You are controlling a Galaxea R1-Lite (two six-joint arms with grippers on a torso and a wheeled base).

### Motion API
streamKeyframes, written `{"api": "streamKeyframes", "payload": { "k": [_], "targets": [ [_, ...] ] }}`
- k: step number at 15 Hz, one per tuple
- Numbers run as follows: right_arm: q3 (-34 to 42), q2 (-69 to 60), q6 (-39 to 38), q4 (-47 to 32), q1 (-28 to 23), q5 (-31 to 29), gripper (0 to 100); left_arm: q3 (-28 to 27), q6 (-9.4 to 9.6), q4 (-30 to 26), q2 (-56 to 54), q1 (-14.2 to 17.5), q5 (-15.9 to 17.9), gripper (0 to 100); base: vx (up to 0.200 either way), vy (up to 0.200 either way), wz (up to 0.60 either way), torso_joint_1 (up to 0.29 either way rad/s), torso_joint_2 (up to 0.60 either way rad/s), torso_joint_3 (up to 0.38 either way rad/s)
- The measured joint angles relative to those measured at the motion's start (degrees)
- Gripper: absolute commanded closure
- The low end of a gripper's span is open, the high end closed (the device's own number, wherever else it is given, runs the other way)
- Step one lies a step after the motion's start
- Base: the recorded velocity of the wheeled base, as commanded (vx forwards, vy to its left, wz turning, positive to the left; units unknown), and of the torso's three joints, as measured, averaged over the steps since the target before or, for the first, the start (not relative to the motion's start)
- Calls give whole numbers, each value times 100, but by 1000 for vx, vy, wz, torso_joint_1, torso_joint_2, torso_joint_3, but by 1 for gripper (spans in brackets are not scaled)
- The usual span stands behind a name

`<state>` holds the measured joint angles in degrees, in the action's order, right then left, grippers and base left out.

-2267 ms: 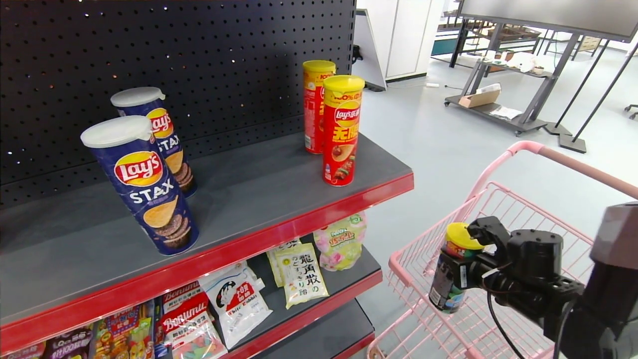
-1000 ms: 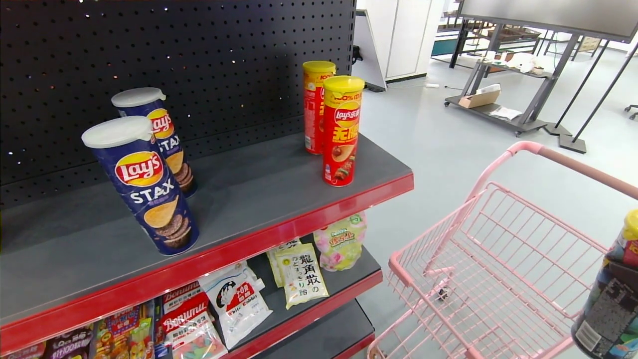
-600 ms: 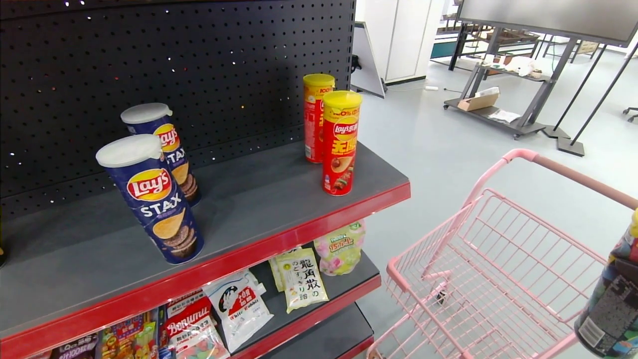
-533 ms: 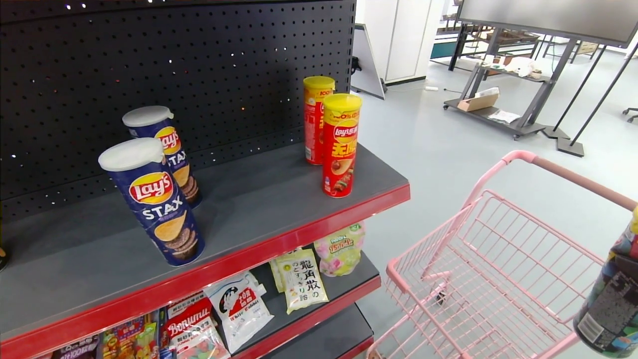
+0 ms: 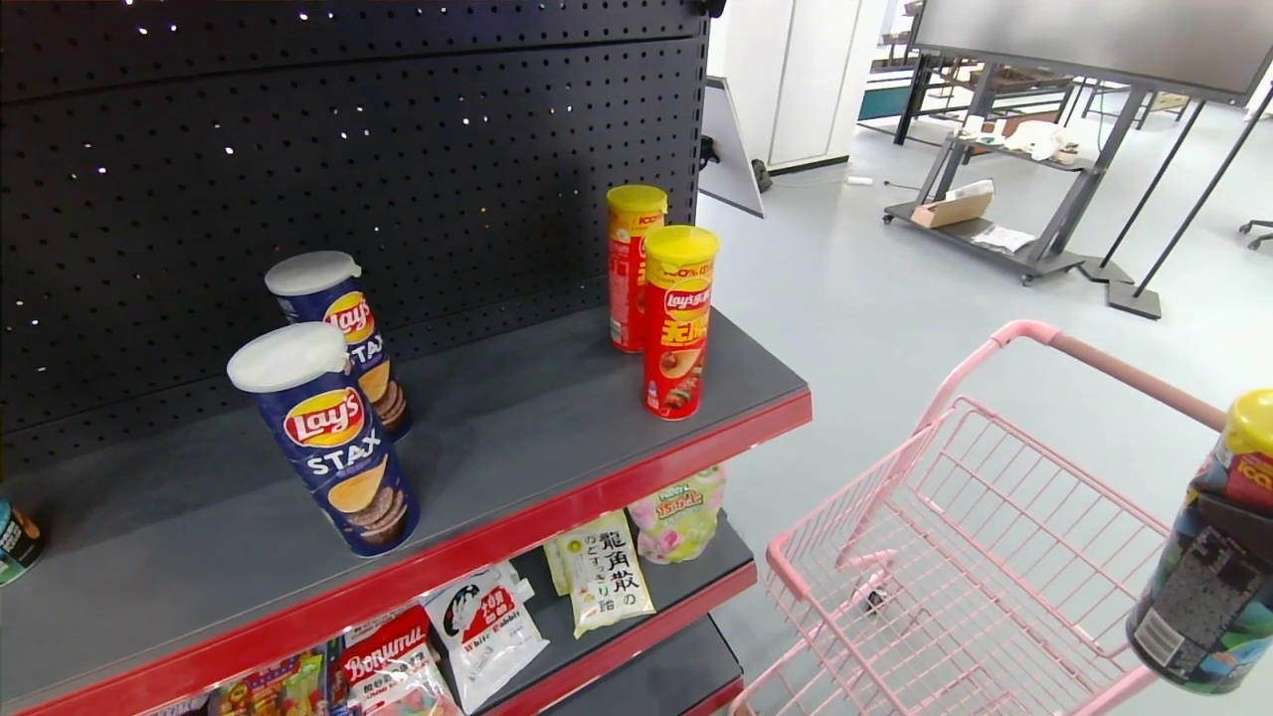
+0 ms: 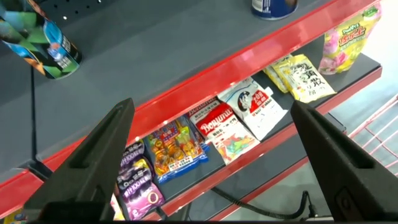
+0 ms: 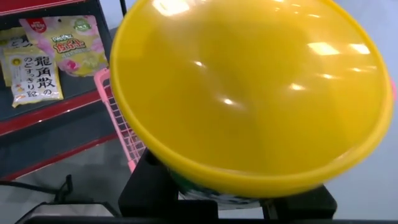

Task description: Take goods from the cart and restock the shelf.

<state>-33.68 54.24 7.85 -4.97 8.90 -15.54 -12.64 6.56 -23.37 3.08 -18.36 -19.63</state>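
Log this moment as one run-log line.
right gripper: shut on yellow-lidded can | left gripper: open, empty | can: near pink cart, not yet on shelf

Cans (image 5: pixel 323 438) stand on the shelf (image 5: pixel 517 418); cart (image 5: pixel 1094 363) right of it.

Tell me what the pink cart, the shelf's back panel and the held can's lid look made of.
Cart: probably metal wire and tube, glossy pink coating; thin grid bars.
Back panel: likely painted sheet metal, matt black; regular punched holes.
Lid of the can: likely plastic, glossy yellow; bright reflections.
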Motion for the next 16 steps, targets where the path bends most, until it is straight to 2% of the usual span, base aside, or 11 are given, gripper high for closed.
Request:
{"api": "streamKeyframes", "payload": {
  "k": [3, 16],
  "targets": [
    [15, 33, -5, -6, -20, -7, 100, 0, 4, 2, 7, 1, -2, 0, 0, 0, 0, 106, -237, -131],
    [535, -429, -6, -4, -155, -13, 100, 0, 11, 0, 5, -2, -10, 0, 0, 0, 600, 7, -3, -3]
  ]
}}
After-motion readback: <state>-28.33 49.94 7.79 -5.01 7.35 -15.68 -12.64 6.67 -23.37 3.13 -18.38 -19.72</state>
